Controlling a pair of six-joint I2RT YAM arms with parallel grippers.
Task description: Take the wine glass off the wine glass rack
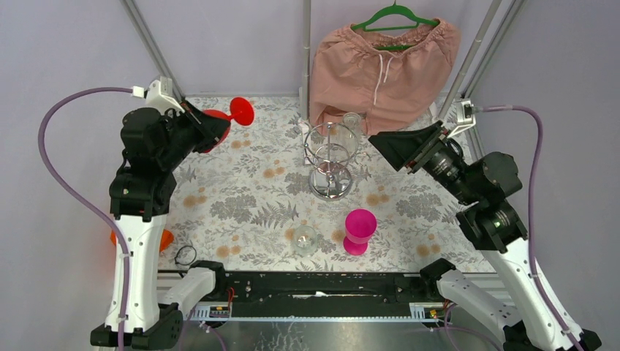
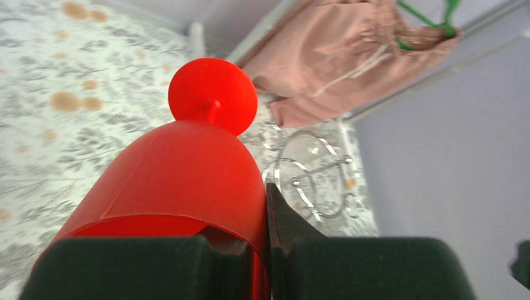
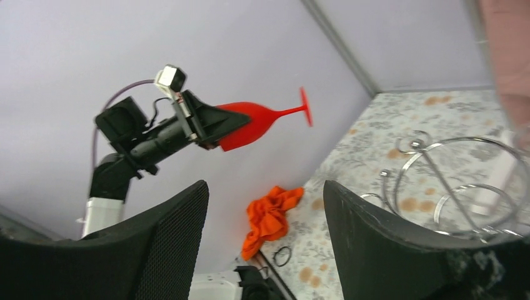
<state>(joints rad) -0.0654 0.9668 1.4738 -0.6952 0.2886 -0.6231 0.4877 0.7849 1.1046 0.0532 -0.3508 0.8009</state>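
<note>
- L pincer (image 1: 207, 130) clenched on red wine glass (image 1: 241, 111). Looks like it nips the bowl wall near the rim, though the exact hold is hard to read from the left wrist view.
- Glass is in the air at the far-left of the surface (image 1: 241, 197), well apart from the wine glass rack (image 1: 331, 150). It touches neither wire nor ring, so it is already off the rack.
- R pincer (image 3: 265, 206) released, jaws wide w/ nothing between them. It hangs just right of the rack.
- Step in hand (my read): carry the glass and set it down.
- To do it well:
  - hold the clench firm, since the bowl looks smooth and the thin-wall nip could slip
  - roll the wrist slowly so the foot goes down
  - pick a bare patch away from the magenta cup (image 1: 360, 230) and the clear glass (image 1: 304, 238)
  - let go only once the foot sits flat
- Keep the R arm out of the L arm's path; the rack sits between them.
- Long axis runs rim-to-foot, lying about level w/ the foot end tilted slightly up in the right wrist view.
- Foot points away from the L wrist, toward the far-centre and roughly rack-ward. Rim end sits at the pincer.
- Stem and foot stick out free and unsupported.
</note>
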